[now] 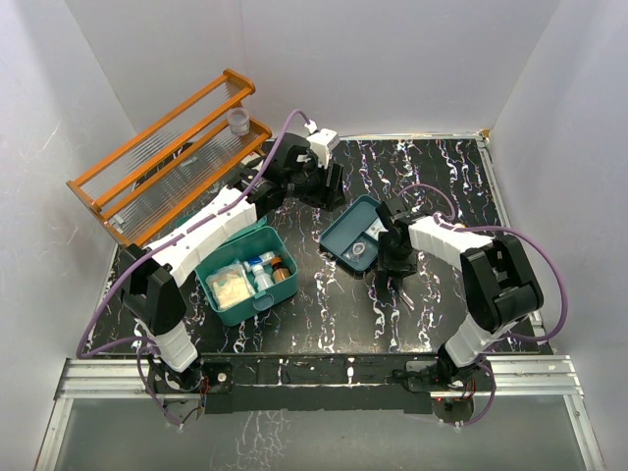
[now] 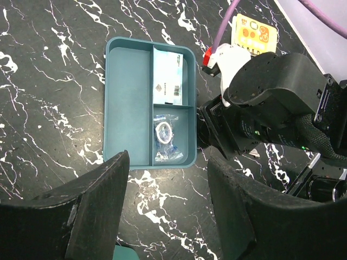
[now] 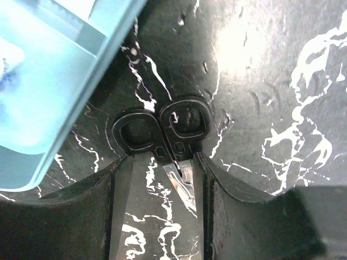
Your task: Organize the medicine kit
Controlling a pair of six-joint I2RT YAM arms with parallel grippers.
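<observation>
Kit [image 1: 257, 307] sits open on the table's left half, beside the left arm. It holds a bag of white pads [image 1: 232, 285] and small bottles [image 1: 265, 270]. The tray [image 2: 127, 103] lies to its right, apart; one compartment holds a white packet [image 2: 169, 73], another a clear bag [image 2: 165, 135]. The left gripper [image 2: 168, 160] hovers over the tray, jaws apart, empty. The right gripper [image 3: 162, 160] has parted jaws straddling scissors [image 3: 181, 122].

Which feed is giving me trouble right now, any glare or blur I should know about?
Right wrist: the tray is washed out and blurred, with glare on the table; the scissors are readable. Left wrist: sharp and even. Top external: evenly lit, no harsh shadows.
</observation>
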